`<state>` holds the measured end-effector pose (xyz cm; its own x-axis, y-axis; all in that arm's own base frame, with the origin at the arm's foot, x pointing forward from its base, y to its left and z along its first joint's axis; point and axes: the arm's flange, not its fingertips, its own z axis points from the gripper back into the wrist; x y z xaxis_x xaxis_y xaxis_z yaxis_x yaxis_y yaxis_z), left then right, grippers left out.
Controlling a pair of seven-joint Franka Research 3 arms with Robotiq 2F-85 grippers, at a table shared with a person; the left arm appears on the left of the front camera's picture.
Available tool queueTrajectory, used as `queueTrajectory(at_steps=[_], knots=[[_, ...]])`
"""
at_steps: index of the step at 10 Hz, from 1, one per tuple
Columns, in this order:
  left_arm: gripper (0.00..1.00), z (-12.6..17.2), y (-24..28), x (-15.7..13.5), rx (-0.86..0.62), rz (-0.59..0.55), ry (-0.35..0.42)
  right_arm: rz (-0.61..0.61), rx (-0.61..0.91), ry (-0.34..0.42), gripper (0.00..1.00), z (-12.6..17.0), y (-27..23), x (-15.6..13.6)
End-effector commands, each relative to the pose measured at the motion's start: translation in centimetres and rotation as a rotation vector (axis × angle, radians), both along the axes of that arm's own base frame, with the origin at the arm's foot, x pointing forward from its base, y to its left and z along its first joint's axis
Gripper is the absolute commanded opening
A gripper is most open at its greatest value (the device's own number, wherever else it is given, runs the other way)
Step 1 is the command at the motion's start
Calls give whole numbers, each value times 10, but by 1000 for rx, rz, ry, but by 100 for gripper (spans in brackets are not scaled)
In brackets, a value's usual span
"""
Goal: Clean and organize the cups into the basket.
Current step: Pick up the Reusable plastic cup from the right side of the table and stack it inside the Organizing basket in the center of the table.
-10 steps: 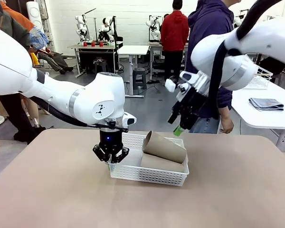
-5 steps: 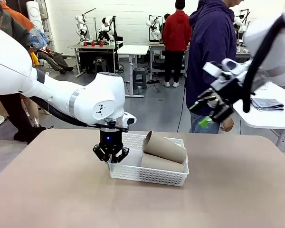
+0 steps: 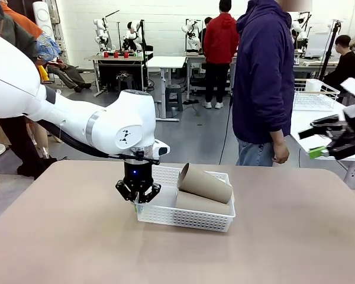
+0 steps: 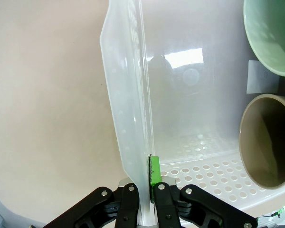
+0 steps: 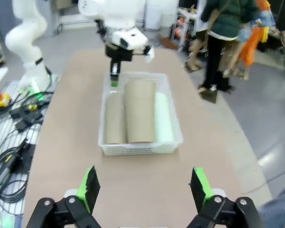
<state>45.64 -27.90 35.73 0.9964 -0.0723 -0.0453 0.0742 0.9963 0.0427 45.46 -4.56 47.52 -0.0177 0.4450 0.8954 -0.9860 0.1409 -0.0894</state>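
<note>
A matte beige-brown table (image 3: pixel 77 236) stands in a workshop with a grey floor, white benches and people at the far side, one in a dark blue hooded top (image 3: pixel 263 71). The left claw (image 3: pixel 137 198) is clamped on the near-left rim of the shallow white perforated plastic basket (image 3: pixel 183 218); just to its right lie the tan tapered handleless cups (image 3: pixel 206 183), one stacked slanting on another. The left wrist view shows the cups' open mouths, one pale green inside. The right claw (image 3: pixel 334 142) hangs spread wide and empty, well right of the basket; its own view adds a pale green object beside the cups. No writing is readable.
</note>
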Motion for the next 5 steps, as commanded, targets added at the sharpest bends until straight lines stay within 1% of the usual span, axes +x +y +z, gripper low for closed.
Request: queueTrajectory(at_steps=[1, 3, 4, 5], knots=[[0, 0, -2, -1, 1, -2, 0, -23, 124, -73, 100, -26, -32, -4], [0, 0, -2, -1, 1, -2, 0, -40, 232, -74, 100, -59, -78, -3], [0, 0, -2, -1, 1, -2, 0, -57, 274, -84, 100, -68, -93, -5], [0, 0, -2, -1, 1, -2, 0, -66, 274, -88, 100, -72, -99, -6]])
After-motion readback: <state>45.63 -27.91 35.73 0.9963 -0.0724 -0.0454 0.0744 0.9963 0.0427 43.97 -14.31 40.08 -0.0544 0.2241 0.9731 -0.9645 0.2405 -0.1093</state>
